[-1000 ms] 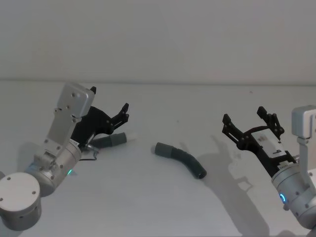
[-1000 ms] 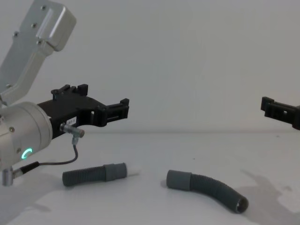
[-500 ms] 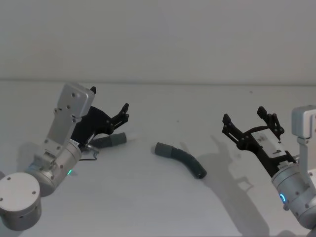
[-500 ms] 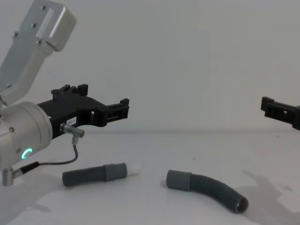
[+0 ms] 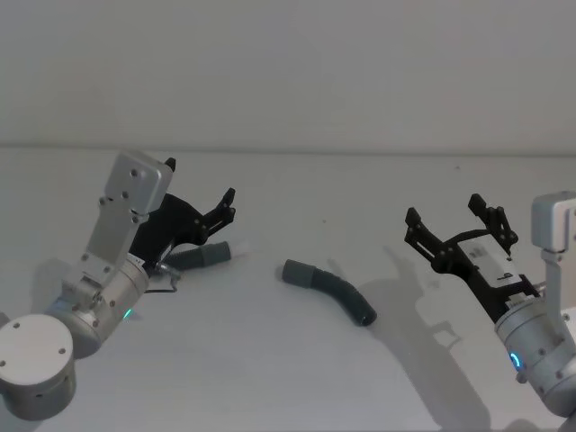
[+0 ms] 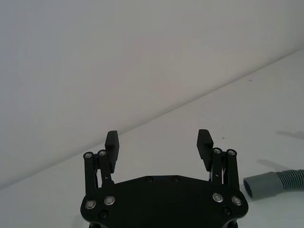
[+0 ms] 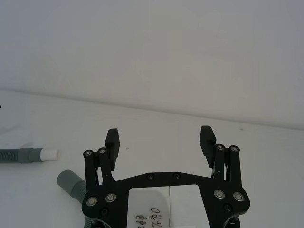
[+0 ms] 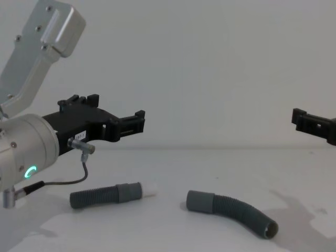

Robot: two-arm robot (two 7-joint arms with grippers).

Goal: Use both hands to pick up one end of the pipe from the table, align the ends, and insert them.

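The short straight pipe piece (image 5: 205,256) lies on the table (image 5: 270,369) at the left, its grey cuff and white spigot tip (image 5: 241,248) pointing right. The longer curved piece (image 5: 335,292) lies at the centre, its smooth sleeve cuff (image 5: 296,273) facing the short piece across a gap. My left gripper (image 5: 200,183) hovers open above the short piece, touching nothing. Well to the right of the curved piece, my right gripper (image 5: 444,209) is open and raised. The chest view shows the short piece (image 8: 105,195) and the curved piece (image 8: 236,210) flat on the table, below both grippers (image 8: 115,110) (image 8: 302,119).
A thin grey cable (image 8: 68,181) hangs from my left wrist just above the short piece's ribbed end. The table runs back to a plain pale wall (image 5: 288,72). Bare table surface lies in front of both pieces.
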